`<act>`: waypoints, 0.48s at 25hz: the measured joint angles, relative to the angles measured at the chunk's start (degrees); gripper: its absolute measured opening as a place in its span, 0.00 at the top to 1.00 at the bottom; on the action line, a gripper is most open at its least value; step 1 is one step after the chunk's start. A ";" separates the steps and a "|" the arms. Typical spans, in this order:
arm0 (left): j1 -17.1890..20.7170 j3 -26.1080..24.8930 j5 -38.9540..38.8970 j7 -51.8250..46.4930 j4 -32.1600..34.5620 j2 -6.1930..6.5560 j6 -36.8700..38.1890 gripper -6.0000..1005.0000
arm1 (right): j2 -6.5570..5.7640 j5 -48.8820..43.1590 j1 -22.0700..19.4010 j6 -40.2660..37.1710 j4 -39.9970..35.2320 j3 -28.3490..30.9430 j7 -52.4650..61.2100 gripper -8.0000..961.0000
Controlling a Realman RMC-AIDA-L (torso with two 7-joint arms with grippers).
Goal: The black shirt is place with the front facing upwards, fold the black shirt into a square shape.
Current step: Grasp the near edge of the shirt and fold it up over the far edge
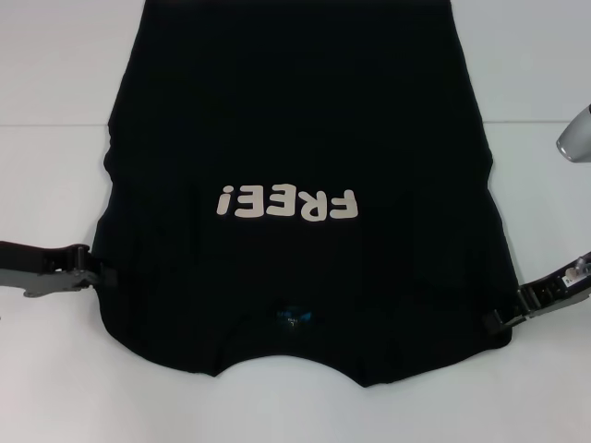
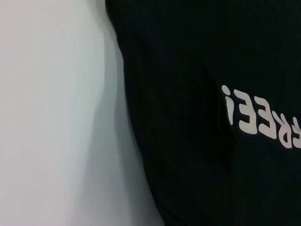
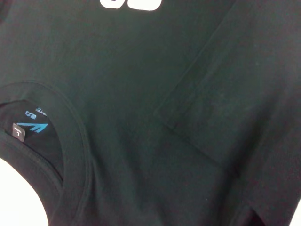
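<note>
The left gripper (image 1: 100, 274) reaches in low from the table's left edge, and its fingertips meet the left side edge of the black shirt (image 1: 295, 138) near the shoulder; whether they pinch the cloth or only touch it cannot be told. The right gripper (image 1: 499, 318) comes in from the right edge in the same way, its tips at the shirt's right side edge, with its grip equally unclear. Between them the shirt lies spread flat on the white table (image 1: 55, 65), front up, collar toward the table's near edge and hem toward the far edge. The "FREE!" lettering (image 1: 286, 203) sits mid-chest, and the blue neck label (image 3: 35, 127) shows inside the collar.
</note>
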 joint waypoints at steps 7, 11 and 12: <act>0.15 0.00 -0.30 0.00 0.00 0.00 0.00 0.97 | -0.17 -0.10 -0.13 -0.12 0.00 -0.59 -0.07 0.62; 0.16 0.00 -0.34 0.00 0.00 0.00 0.00 0.97 | -0.15 -0.10 -0.17 -0.12 0.00 -1.35 0.00 0.55; 0.16 -0.01 -0.35 0.00 0.00 0.00 0.00 0.97 | -0.10 -0.10 -0.17 -0.12 0.00 -1.37 0.00 0.55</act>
